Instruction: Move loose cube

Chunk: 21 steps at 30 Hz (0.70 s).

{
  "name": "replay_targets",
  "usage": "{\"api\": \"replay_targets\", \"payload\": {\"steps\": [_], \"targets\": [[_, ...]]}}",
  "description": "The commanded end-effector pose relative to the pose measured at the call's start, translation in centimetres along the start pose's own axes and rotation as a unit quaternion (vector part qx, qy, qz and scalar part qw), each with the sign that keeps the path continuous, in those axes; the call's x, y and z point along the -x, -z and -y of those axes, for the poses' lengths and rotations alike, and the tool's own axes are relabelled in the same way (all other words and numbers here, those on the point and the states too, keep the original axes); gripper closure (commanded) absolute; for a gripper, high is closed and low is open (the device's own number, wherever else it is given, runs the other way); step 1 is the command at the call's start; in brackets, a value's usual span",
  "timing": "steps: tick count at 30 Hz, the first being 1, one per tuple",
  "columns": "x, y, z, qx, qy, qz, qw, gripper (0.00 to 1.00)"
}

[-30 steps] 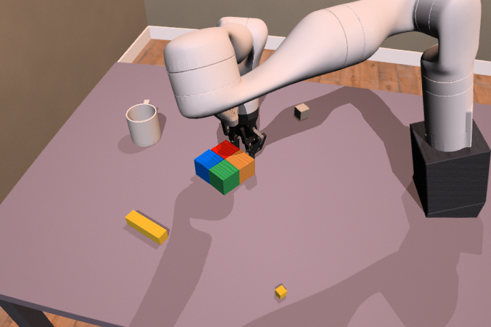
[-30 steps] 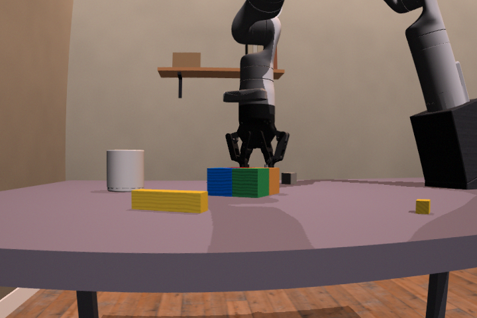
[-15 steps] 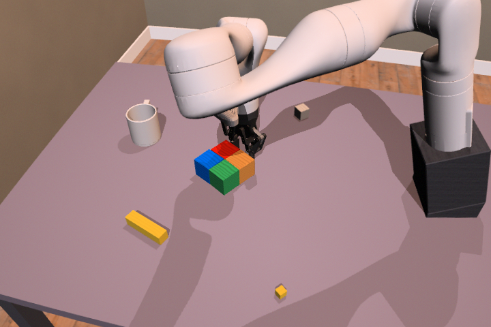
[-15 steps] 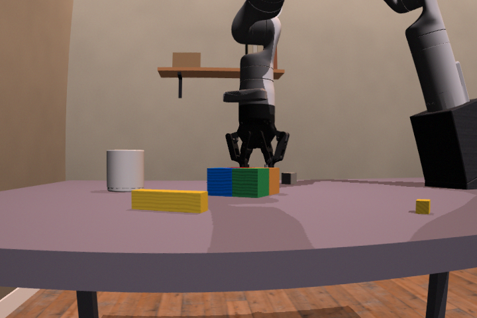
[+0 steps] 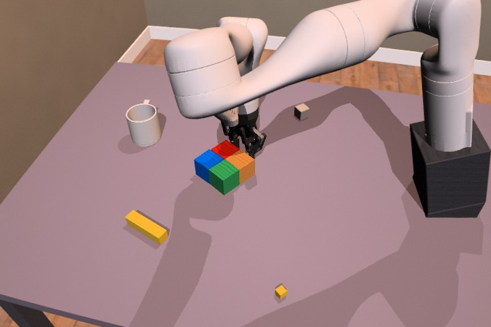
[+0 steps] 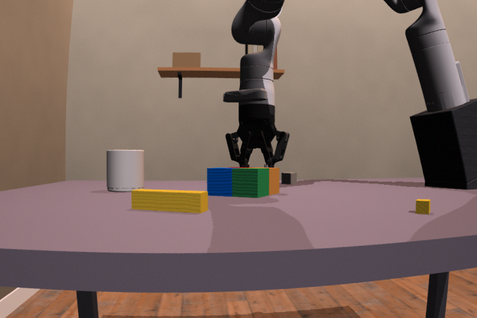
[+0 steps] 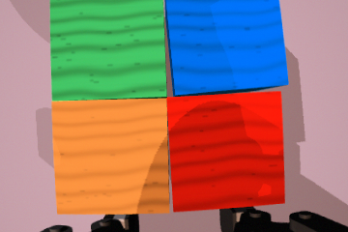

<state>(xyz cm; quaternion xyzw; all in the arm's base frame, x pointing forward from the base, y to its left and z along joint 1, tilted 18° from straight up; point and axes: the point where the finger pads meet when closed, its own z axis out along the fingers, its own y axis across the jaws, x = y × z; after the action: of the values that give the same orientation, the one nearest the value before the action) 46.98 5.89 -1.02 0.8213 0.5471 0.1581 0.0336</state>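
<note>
Four cubes sit together in a square on the table (image 5: 331, 215): red (image 5: 224, 148) (image 7: 225, 150), blue (image 5: 207, 159) (image 6: 219, 181) (image 7: 225, 45), green (image 5: 224, 171) (image 6: 249, 182) (image 7: 106, 48) and orange (image 5: 241, 159) (image 6: 273, 181) (image 7: 109, 155). In the wrist view the blue cube is turned a touch, with a thin dark seam against the green one. My gripper (image 5: 249, 149) (image 6: 257, 163) (image 7: 179, 212) is half open and holds nothing. Its fingertips stand low at the far side of the red and orange cubes, straddling their seam.
A white mug (image 5: 143, 125) (image 6: 124, 170) stands at the left. A long yellow bar (image 5: 145, 226) (image 6: 169, 200) lies in front of it. There is a small yellow cube (image 5: 280, 291) (image 6: 423, 206) near the front edge, a small grey cube (image 5: 301, 112) (image 6: 288, 177) behind, and the robot's black base (image 5: 451, 173) at the right.
</note>
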Motion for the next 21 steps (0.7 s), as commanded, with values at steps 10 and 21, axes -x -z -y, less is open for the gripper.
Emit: {"api": "replay_targets", "payload": {"steps": [10,21], "targets": [[0.07,0.01,-0.07,0.0,-0.001,0.005,1.0,0.46],[-0.1,0.01,-0.07,0.0,0.0,0.005,1.0,0.46]]}}
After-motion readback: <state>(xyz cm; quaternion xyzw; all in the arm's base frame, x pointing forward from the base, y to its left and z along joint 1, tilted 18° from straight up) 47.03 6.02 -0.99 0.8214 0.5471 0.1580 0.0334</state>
